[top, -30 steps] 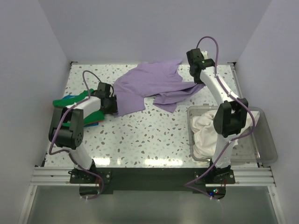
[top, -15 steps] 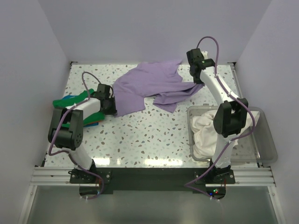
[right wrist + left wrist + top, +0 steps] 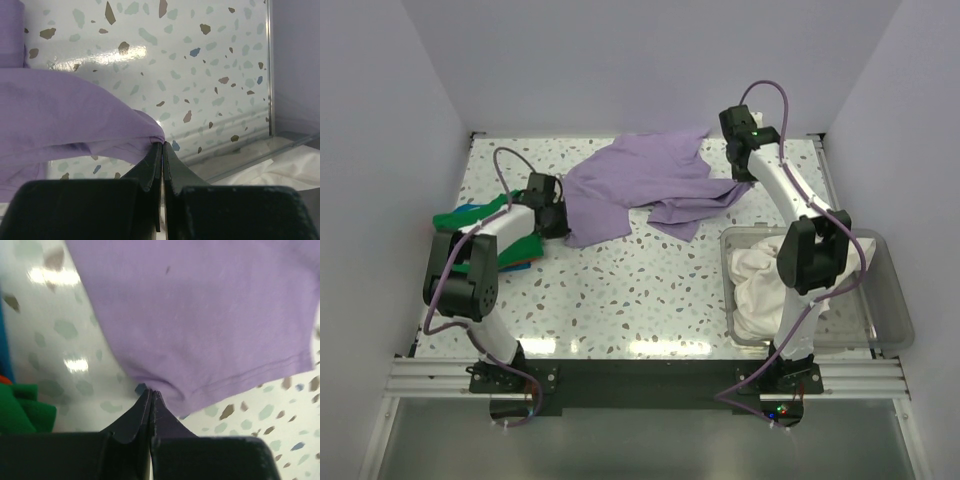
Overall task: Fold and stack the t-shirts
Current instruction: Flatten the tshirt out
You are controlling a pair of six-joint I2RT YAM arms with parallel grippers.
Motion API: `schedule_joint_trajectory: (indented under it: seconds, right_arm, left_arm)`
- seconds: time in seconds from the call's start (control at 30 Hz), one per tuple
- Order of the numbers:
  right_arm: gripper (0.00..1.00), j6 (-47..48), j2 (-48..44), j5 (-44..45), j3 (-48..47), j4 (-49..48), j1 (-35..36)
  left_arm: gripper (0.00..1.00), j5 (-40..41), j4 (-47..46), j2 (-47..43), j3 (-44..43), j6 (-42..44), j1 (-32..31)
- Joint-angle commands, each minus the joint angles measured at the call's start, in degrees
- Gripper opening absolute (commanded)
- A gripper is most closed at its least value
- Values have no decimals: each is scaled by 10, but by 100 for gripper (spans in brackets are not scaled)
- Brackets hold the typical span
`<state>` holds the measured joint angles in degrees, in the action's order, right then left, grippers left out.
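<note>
The lavender t-shirt (image 3: 640, 185) lies rumpled across the back middle of the table. My left gripper (image 3: 560, 216) is at its near-left corner, shut on the hem; in the left wrist view the fingertips (image 3: 151, 393) pinch the puckered edge of the lavender t-shirt (image 3: 200, 315). My right gripper (image 3: 748, 182) is shut on a fold at the shirt's right end, and the right wrist view shows the lavender cloth (image 3: 75, 115) drawn into the closed tips (image 3: 161, 145). The green t-shirt (image 3: 470, 216) lies folded at the left edge. The white t-shirt (image 3: 760, 285) lies in the bin.
The clear plastic bin (image 3: 885, 300) stands at the near right, its wall (image 3: 240, 162) close under the right gripper. Blue and orange edges (image 3: 520, 262) show under the green t-shirt (image 3: 25, 412). White walls enclose the table on three sides.
My left gripper has gone from partly open to shut on the lavender hem and has shifted slightly toward the back. The right arm has stayed put.
</note>
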<state>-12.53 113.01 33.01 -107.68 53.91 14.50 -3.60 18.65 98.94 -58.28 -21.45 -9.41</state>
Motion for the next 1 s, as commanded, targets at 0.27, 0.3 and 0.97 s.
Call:
schedule_joint_trajectory:
  seconds: [0.27,0.3,0.97]
  right_arm:
    - [0,27,-63,-16,-123,-21,-3]
    - [0,30,-65,-17,-149,-21,-3]
    - [0,121,-301,-143,-183,-238,2]
  left_arm:
    - [0,25,-48,-63,-259,1,52]
    - [0,16,-53,-70,-272,-2,58]
    - [0,4,-136,-229,-503,-23,135]
